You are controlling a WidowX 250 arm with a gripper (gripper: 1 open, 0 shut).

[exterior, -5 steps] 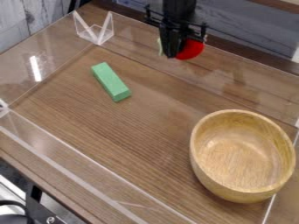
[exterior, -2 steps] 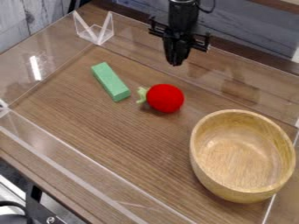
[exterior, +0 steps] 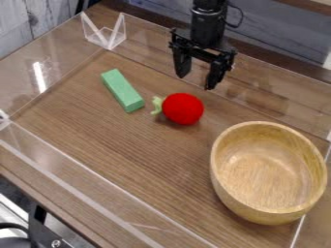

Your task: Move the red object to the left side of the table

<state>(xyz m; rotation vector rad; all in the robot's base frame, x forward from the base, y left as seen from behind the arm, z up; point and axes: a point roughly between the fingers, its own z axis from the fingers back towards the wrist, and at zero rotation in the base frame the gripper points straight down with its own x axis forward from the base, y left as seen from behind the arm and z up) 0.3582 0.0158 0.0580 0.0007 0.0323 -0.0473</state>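
Moved since earliest frame: matte red rounded toy fruit with a pale yellow-green leafy tip, from up at the black two-fingered gripper to the middle of the brown wood-grain tabletop; fingers now spread wide.
Gripper: open, nothing between the fingers; beyond the fruit, toward the top of the view, apart from it.
Fruit: on the tabletop, between the green rectangular block and the round pale wooden bowl, nearer the block; leafy tip toward the block.
Step in hand: judged as just after a release or lost grip, with the fruit short of either side edge.
Next move: if more travel is wanted, bring the open fingers down astride the fruit, close, lift and carry toward the left side. Which picture edge counts as left, I cannot be sure.
Risk: a round body may roll when nudged; the block could get knocked if the path runs low on that side.
Bowl: inner wall and floor in plain sight; fruit outside it, rim apart from fruit.
Clear angular piece: near the far edge; it holds nothing.
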